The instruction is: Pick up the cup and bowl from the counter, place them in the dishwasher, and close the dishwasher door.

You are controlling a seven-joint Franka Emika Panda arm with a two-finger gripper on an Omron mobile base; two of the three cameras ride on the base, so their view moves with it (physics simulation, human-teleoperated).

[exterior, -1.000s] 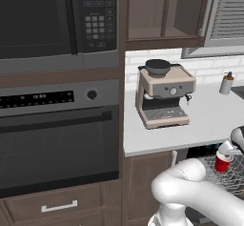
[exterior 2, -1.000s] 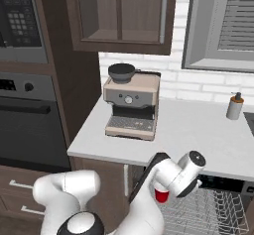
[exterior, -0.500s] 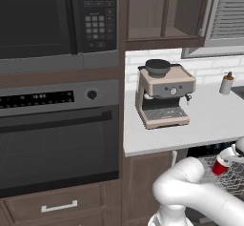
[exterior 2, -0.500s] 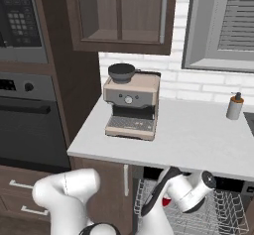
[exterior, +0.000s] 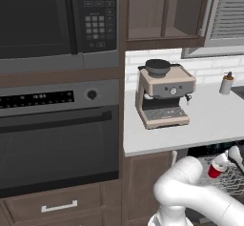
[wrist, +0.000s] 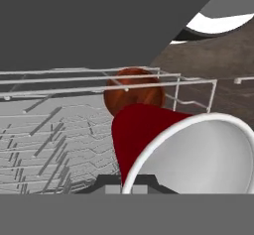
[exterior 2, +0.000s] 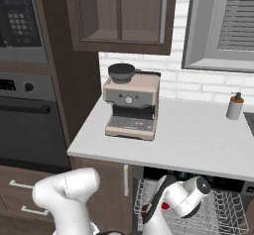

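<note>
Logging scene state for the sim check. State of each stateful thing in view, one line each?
cup: off the counter, carried over the rack, tipped, mouth toward the hand camera.
gripper: on the cup; fingers hidden, open or shut unclear.
dishwasher: open, wire rack out.
reddish-brown round thing: already in the rack.
oven: door closed.
microwave: door closed.
pump bottle: upright on the counter.

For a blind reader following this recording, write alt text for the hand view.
A red cup with a whitish inside lies tilted close to the camera, its open rim facing the lower right, above the grey wire rack of the dishwasher. Behind the cup, a round reddish-brown object sits at the rack's far rail; what it is cannot be told.
</note>
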